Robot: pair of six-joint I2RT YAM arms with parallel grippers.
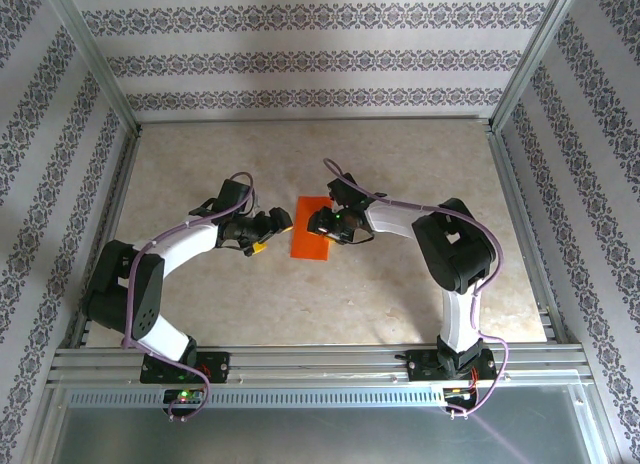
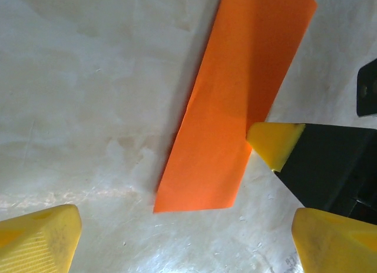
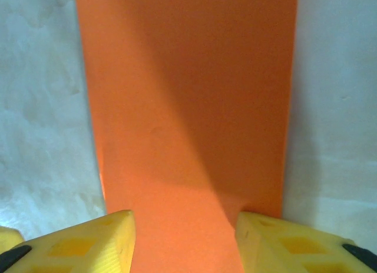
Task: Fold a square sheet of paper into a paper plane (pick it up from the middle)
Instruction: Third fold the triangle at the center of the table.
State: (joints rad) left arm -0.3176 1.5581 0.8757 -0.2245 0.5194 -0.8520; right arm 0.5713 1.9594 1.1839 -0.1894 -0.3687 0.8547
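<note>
Orange paper sheet [image 1: 308, 242] [image 2: 235, 108] [image 3: 188, 108] lying flat on table [image 1: 200, 314], folded into long strip. Right gripper [image 1: 322, 222] [image 3: 185, 237] hanging over it, fingers half spread, not pinching. Left gripper [image 1: 280, 224] [image 2: 188, 243] sitting just beside strip, fingers spread wide, holding nothing. Left wrist view showing right fingertip [image 2: 274, 140] touching strip's edge.

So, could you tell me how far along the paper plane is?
Early. The paper lies flat as a narrow rectangle, seemingly folded in half once. The right gripper rests on it with jaws apart; the left gripper hangs open beside it. Nose and wing folds remain.
</note>
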